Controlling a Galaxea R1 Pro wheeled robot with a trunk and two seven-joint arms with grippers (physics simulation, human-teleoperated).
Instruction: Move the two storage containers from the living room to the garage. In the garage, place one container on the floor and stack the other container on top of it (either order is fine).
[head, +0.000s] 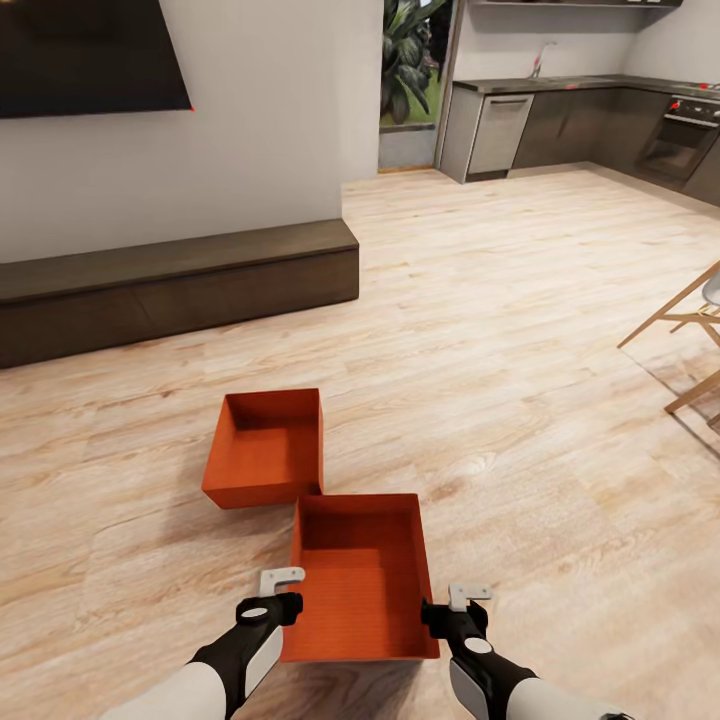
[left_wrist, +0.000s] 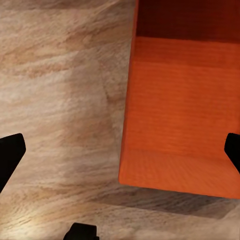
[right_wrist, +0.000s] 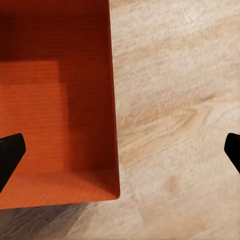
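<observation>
Both open hands flank near container (head: 362, 580).

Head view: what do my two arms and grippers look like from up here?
Both arms have white shells over black joints and wrists. The left gripper and right gripper each carry pale grey, angular bracket-like fingers on a black body with a small white oval mark. No cables visible.

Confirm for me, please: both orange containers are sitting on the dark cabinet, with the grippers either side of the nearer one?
Not quite. Both containers, the nearer and the farther, sit on the wood-plank floor, not on the cabinet, as the head view shows. The left gripper and right gripper do flank the nearer one.
</observation>
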